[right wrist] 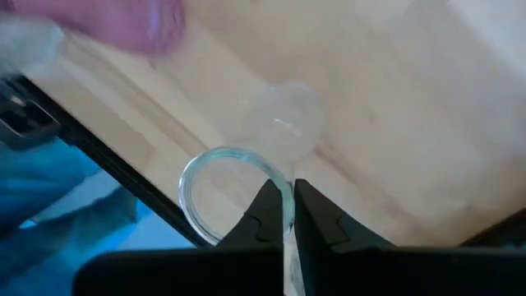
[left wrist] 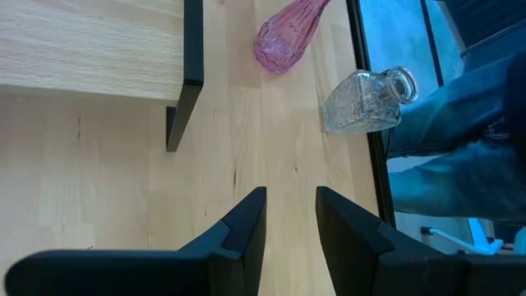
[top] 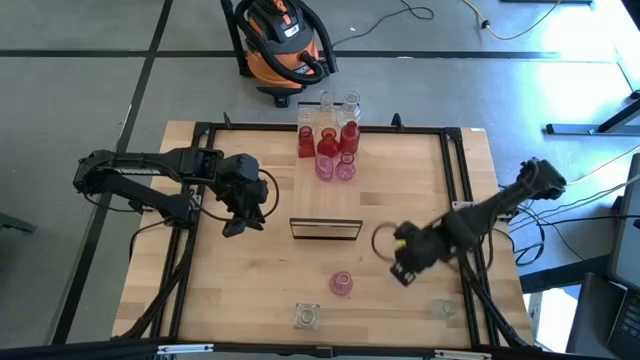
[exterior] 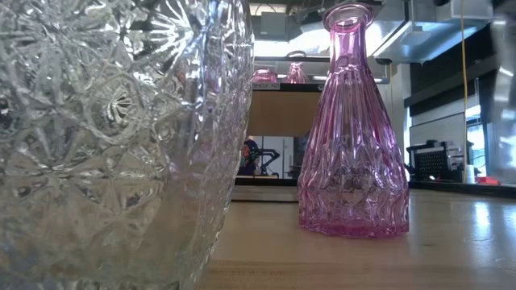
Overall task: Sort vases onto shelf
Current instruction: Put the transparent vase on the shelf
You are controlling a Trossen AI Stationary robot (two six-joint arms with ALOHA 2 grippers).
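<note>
1. My right gripper (right wrist: 283,215) is shut and empty near a clear round glass vase (right wrist: 234,191); in the overhead view that vase (top: 384,240) stands nearer the front edge than the gripper, on the table to the right of the shelf.
2. The shelf, a small light-wood plank with a dark edge (top: 326,229), sits mid-table between my two arms.
3. My left gripper (top: 238,222) hovers just left of the shelf, fingers (left wrist: 238,233) parted a moderate way with only bare tabletop between them.
4. Past those fingers I see a pink ribbed glass vase (left wrist: 283,37) and a clear cut-glass vase (left wrist: 366,100) on the near part of the table, well apart from the claw.
5. A cluster of red, pink and clear vases (top: 329,136) stands at the far edge of the table.
</note>
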